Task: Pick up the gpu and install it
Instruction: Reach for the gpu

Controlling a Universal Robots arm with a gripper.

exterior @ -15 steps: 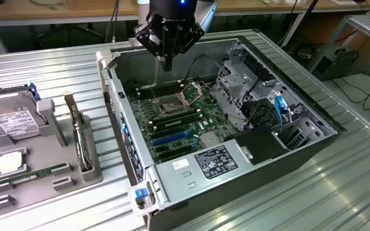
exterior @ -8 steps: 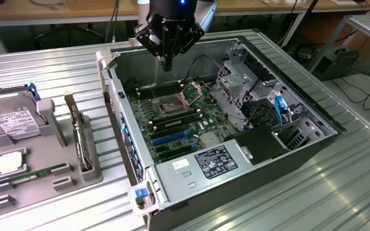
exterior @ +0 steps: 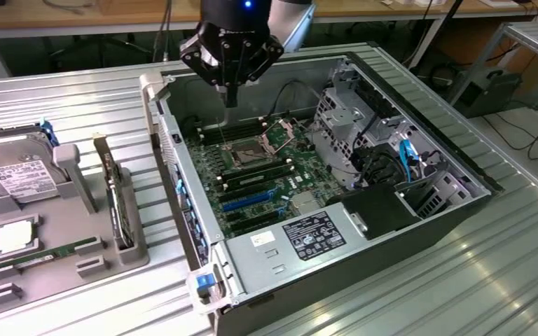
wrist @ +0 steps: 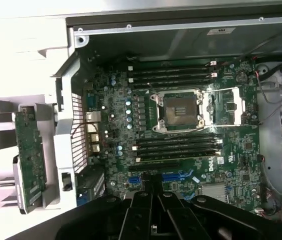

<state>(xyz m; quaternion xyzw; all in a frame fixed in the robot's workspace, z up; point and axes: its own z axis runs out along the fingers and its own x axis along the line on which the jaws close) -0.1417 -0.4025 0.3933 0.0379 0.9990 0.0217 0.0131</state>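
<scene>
The gripper (exterior: 230, 96), clenched on nothing, hangs over the open computer case (exterior: 250, 73); the gpu (exterior: 113, 199) stands in a tray (exterior: 64, 264) beside that case.

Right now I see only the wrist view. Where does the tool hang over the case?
Observer: The tool hangs over the open case, above the board.
Operator: What stands beside the gpu?
Observer: A hard drive, on the exterior view's left of it.
Operator: Is anything else on that tray?
Observer: A memory stick stands on its edge in it.
</scene>
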